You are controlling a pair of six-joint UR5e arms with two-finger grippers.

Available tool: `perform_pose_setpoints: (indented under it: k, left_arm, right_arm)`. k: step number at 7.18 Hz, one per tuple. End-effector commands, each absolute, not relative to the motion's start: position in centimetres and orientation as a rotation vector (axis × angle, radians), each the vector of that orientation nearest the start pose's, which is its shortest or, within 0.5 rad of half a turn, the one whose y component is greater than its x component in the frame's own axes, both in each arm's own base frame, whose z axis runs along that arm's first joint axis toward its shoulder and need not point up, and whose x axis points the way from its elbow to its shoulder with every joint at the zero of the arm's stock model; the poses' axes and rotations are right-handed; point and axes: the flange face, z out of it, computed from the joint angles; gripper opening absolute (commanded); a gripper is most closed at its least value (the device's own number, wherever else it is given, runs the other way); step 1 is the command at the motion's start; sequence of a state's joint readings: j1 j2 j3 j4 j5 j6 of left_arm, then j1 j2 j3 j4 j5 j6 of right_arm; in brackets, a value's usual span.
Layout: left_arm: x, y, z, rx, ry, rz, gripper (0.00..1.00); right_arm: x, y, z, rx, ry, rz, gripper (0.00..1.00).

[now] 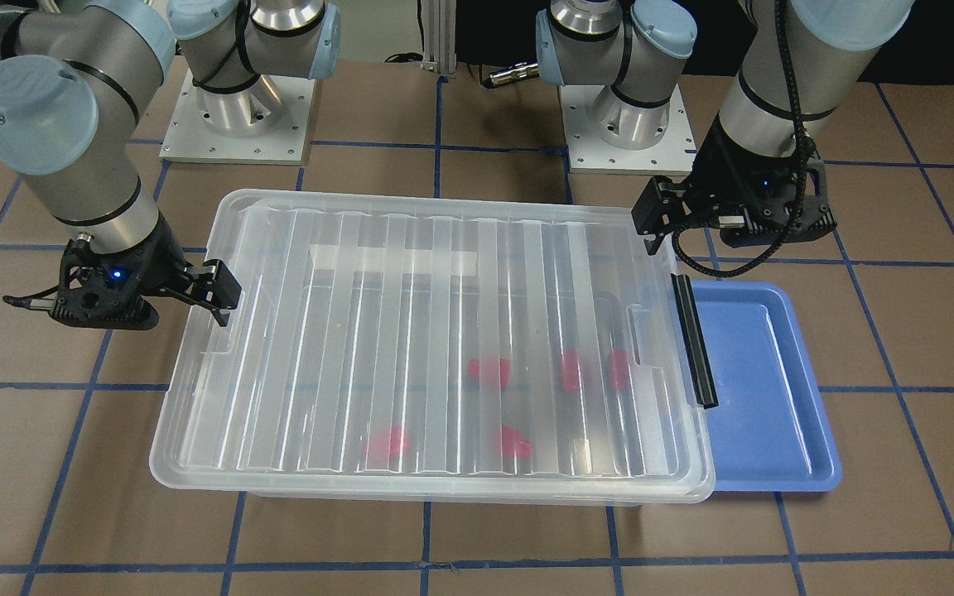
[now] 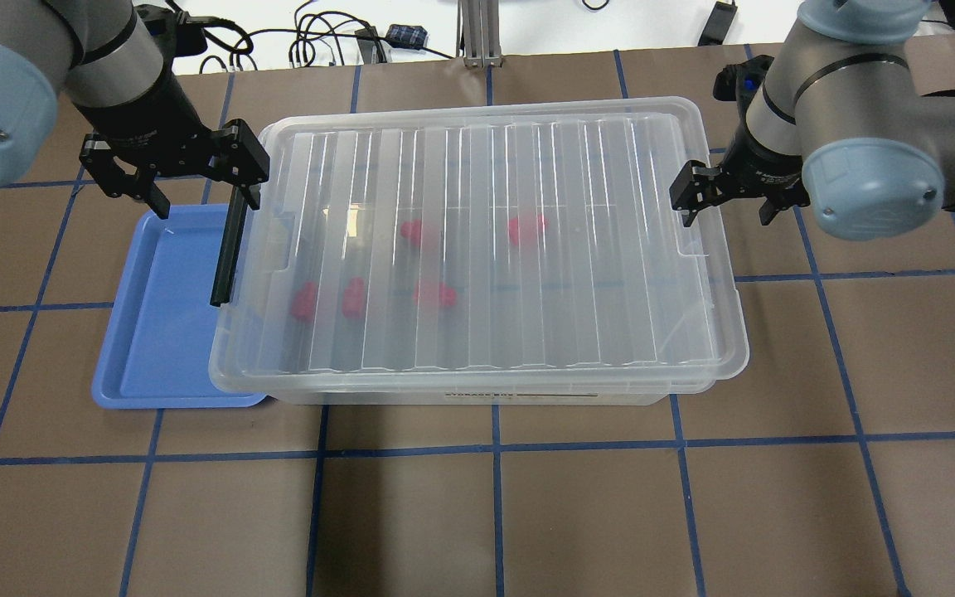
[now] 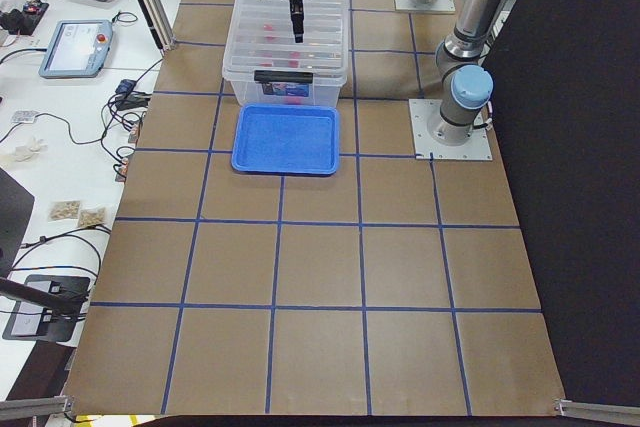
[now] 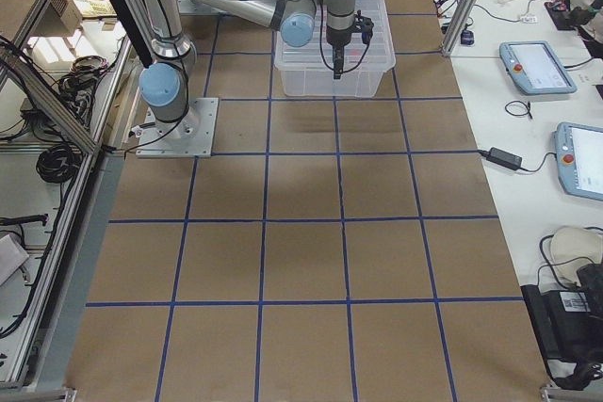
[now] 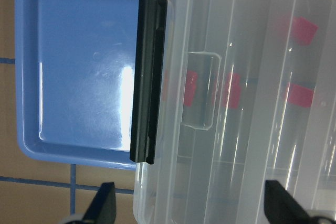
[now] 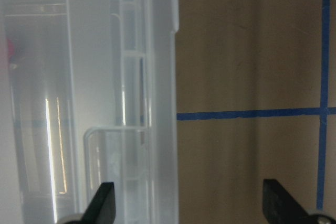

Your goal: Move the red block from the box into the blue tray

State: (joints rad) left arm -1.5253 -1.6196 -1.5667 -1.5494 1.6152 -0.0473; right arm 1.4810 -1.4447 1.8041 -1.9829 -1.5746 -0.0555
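Note:
The box (image 2: 527, 274) is a clear bin with its ribbed lid on and a black bar (image 2: 227, 249) along its left end. Several red blocks lie inside under the lid, among them one (image 2: 525, 229) and another (image 2: 305, 300); they also show blurred in the front view (image 1: 489, 370). The blue tray (image 2: 158, 332) lies beside the bar end, partly under the bin's rim, with nothing in it. My left gripper (image 2: 204, 192) is open and hovers over the bar end (image 5: 148, 77). My right gripper (image 2: 726, 207) is open over the opposite rim (image 6: 157, 103). Both hold nothing.
The brown table (image 2: 494, 514) carries a grid of blue tape lines. The two arm bases (image 1: 237, 108) stand behind the bin. Cables and screens lie on side benches (image 3: 75, 47) off the table.

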Motion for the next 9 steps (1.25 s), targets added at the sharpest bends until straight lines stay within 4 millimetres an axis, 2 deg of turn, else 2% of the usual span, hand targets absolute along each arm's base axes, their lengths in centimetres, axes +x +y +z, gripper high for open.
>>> perform_pose_setpoints:
  k: [1, 3, 4, 6, 8, 9]
  left_arm:
    - [-10.6, -51.9, 45.6, -0.146, 3.096, 0.061, 1.00]
    - [-10.5, -52.8, 45.3, -0.138, 3.097, 0.010, 1.00]
    - [-10.4, -52.9, 46.8, -0.132, 3.099, -0.040, 1.00]
    - [-10.6, -52.4, 47.5, -0.132, 3.112, -0.059, 1.00]
    - [-10.8, -51.1, 48.9, -0.125, 3.104, -0.069, 1.00]
    - [-10.9, -50.8, 48.9, -0.122, 3.108, -0.045, 1.00]
  right_arm:
    - [6.0, -53.4, 34.3, 0.108, 3.170, -0.073, 1.00]
    - [5.5, -53.6, 34.3, 0.043, 3.177, -0.095, 1.00]
    - [4.7, -53.6, 34.3, 0.048, 3.187, -0.091, 1.00]
    - [1.3, -53.8, 34.3, 0.041, 3.191, -0.086, 1.00]
    - [-1.5, -53.8, 34.3, 0.007, 3.193, -0.084, 1.00]
    - [-2.9, -53.8, 34.3, -0.017, 3.195, -0.081, 1.00]
